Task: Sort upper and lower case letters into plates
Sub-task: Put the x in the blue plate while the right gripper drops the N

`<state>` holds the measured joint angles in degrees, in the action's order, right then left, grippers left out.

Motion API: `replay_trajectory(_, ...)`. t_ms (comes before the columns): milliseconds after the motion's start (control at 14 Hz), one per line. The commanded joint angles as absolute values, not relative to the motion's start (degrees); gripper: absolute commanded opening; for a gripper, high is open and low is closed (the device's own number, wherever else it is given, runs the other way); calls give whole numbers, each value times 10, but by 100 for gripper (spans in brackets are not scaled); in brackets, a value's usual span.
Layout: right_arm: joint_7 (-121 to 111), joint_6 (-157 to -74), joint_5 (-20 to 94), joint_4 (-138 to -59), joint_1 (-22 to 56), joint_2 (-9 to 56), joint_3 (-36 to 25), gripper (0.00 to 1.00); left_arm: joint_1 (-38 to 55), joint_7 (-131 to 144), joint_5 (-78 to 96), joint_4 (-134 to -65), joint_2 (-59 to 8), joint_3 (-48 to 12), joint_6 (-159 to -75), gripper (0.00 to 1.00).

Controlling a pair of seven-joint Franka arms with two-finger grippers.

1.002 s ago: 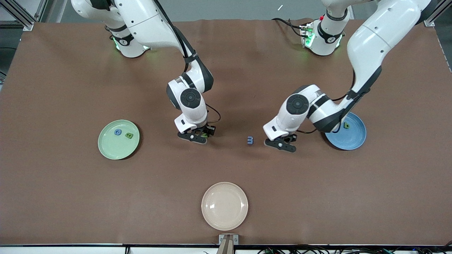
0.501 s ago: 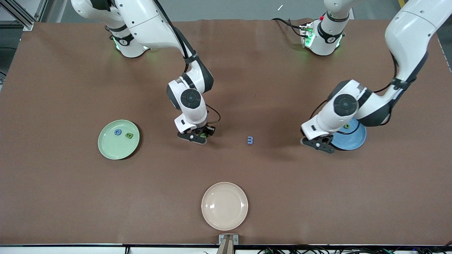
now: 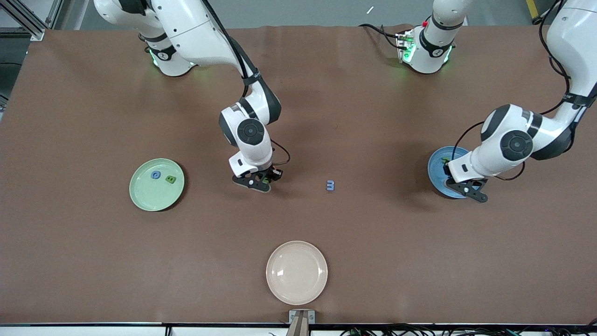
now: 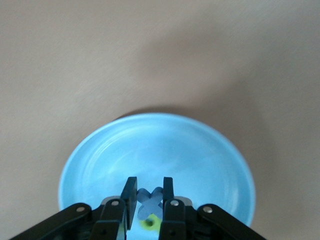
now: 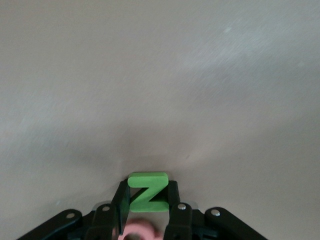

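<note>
Our left gripper (image 4: pixel 148 202), jaws clenched on the blue x (image 4: pixel 149 201), hangs directly over the sky-blue plate (image 4: pixel 210 155); right gripper (image 5: pixel 146 197) grasps the green N (image 5: pixel 147 192).

Looks like a robotics lab, probably

Two white arms bolted onto a brown-covered table (image 3: pixel 93 261), aluminium framing (image 3: pixel 23 18) in the corner, cables (image 3: pixel 419 330) strung along the edge, bare grey floor.
</note>
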<state>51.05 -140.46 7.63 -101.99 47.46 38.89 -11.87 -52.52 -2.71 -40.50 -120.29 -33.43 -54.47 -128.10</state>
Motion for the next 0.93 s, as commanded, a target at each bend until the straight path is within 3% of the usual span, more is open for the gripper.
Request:
replay_trajectory(0,490,-1365,67,-1027,435,355,-127,0,-545,-51,-409,-1214,-324,-546,-1276,1)
replay_trajectory(215,398,-1312,68,-1046,360,286,-127,0,-546,-48,-450,-1211,-344,-534,-1276,1)
replay_trajectory(501,244,-1314,68,-1143,274,200,-127,0,-546,-44,-475,-1209,-363,-529,-1279,1)
replay_trajectory(859,168,-1335,68,-1209,208,181,-127,0,-544,-42,-504,-1199,-391,-519,-1284,1)
